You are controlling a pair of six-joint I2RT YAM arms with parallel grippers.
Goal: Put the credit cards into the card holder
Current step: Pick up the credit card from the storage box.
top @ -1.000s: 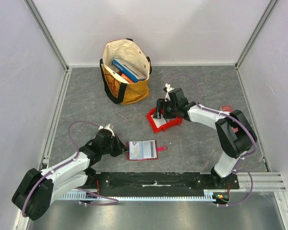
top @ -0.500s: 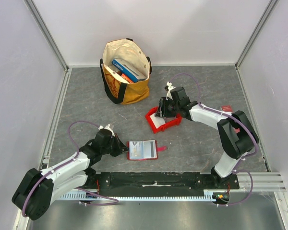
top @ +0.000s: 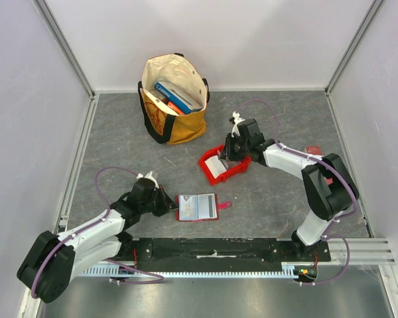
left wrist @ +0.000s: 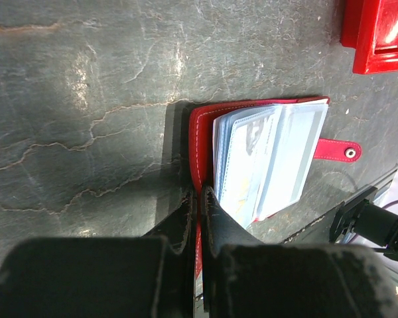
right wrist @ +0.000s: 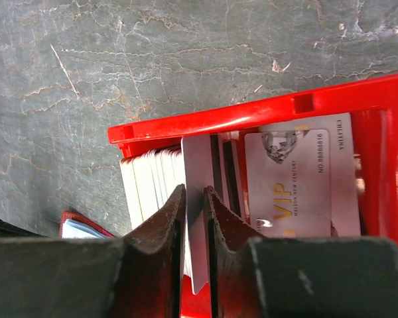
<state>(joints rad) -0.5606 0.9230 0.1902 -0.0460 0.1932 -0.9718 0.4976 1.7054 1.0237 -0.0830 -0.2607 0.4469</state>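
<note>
Red plastic forms the small bin (top: 209,173) that is taken as the landmark on the grey, stone-patterned bench (top: 119,152). Inside this bin the credit cards (right wrist: 149,182) are seen standing on edge in a tight row at one end, and one more card, printed VIP (right wrist: 295,175), is laid flat beside them. The right hand (top: 227,158) is lowered into the bin from above. Its two fingers (right wrist: 162,225) are closed against the faces of a single white card (right wrist: 198,165) at the end of the row. The white card is held upright between them, with its end showing past the fingertips. Whether it is lifted off the bin floor cannot be told.

The card holder (top: 196,207) is found on the bench near the bin, toward the arm bases and to the robot's left of it, clear of the bin's rim. It is laid open, with its pale clear sleeves fanned upward and its snap tab (left wrist: 335,150) stretched flat on the side nearer the bin. The left hand (left wrist: 198,195) is clenched on the holder's red cover at the edge farthest from the bin, so that the cover is pinched between the fingertips.

A tan tote bag (top: 179,126) with books (top: 176,96) inside is stood beyond the bin, to its left and well apart from it.
</note>
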